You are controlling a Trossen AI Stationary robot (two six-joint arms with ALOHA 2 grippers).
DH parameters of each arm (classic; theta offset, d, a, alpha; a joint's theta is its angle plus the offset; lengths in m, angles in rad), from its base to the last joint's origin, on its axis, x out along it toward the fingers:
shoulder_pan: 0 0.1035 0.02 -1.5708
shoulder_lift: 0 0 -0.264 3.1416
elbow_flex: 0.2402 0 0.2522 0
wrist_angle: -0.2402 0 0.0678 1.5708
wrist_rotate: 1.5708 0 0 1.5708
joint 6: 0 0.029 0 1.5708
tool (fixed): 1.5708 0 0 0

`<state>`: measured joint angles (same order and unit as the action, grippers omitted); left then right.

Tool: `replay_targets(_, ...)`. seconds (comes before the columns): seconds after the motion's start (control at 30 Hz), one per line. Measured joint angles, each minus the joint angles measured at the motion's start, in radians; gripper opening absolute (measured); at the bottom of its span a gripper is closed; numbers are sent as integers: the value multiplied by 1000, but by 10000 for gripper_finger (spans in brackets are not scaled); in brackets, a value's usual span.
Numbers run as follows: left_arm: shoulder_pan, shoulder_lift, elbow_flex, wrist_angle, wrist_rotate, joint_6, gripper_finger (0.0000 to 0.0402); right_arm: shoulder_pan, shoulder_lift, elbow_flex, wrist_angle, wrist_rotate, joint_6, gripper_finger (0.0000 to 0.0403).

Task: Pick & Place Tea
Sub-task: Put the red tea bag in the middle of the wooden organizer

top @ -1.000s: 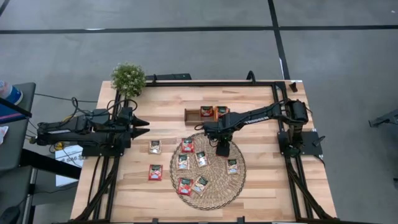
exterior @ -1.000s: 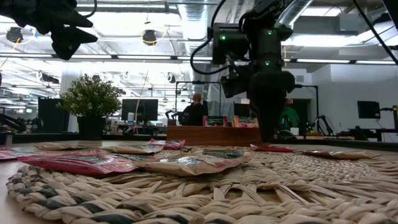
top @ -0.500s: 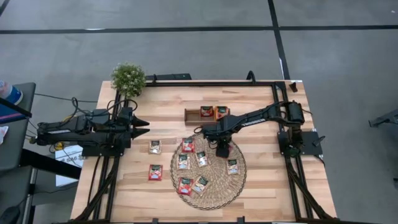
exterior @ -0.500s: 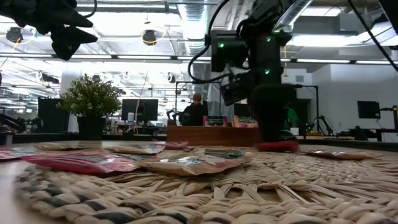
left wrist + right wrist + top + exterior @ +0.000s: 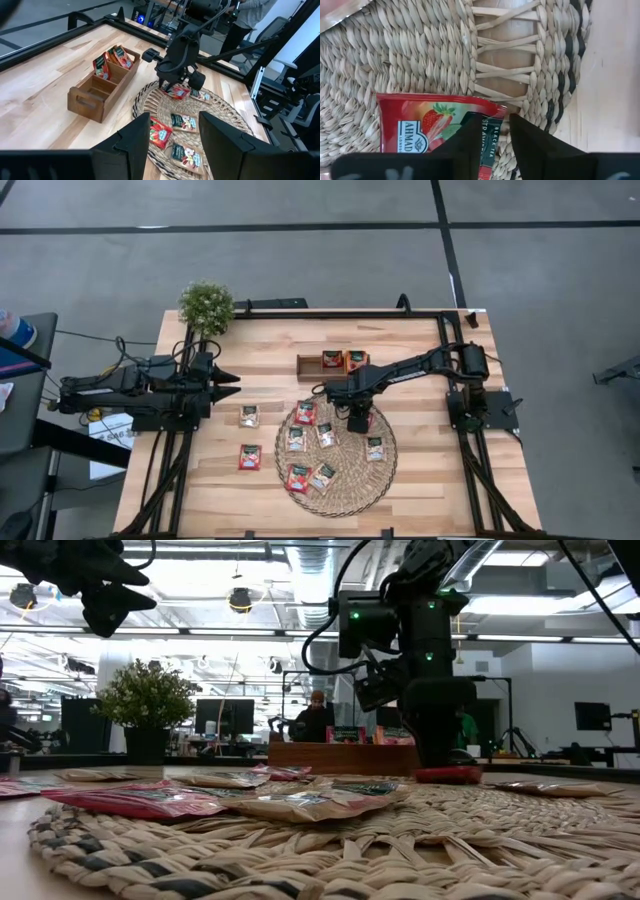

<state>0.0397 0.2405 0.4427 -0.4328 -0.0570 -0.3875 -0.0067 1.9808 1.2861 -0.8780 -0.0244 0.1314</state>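
The tea sachets are small flat squares of glossy foil, most red-orange with a dark green band; the one under the right arm shows a strawberry print and white lettering. It lies on the round woven mat, a coarse plaited wicker disc with dark strands worked into its rim and open lattice gaps near the edge. Six more sachets lie scattered on the mat, two rest on the bare wood to its left, and several stand upright in two compartments of the small brown wooden tray, whose third compartment holds none.

The right gripper reaches in from the right edge of the surface, its arm bent at the elbow and the wrist pointing straight down at the mat's far side. Its dark fingers straddle the edge of the red sachet, narrowly spread with the foil between them; whether they have clamped it cannot be told. The left gripper hangs level above the left side, fingers partly open, pointing toward the tray.

The surface is pale butcher-block wood in a black frame, with a small potted plant at its far left corner. Beyond it lies an open workshop with monitors and ceiling lights.
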Motion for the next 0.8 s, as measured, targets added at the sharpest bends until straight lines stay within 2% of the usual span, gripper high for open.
replay_targets(0.37, 0, 0, 0, 0, 0, 0, 161, 0, 1, -1, 3, -2, -8, 4)
replay_targets(0.6, 0, 0, 0, 0, 0, 1, 161, 0, -3, 11, -18, 3, -9, 1)
replay_targets(0.8, 0, 0, 0, 0, 0, 5, 161, 6, -1, 106, -150, 17, -47, 1)
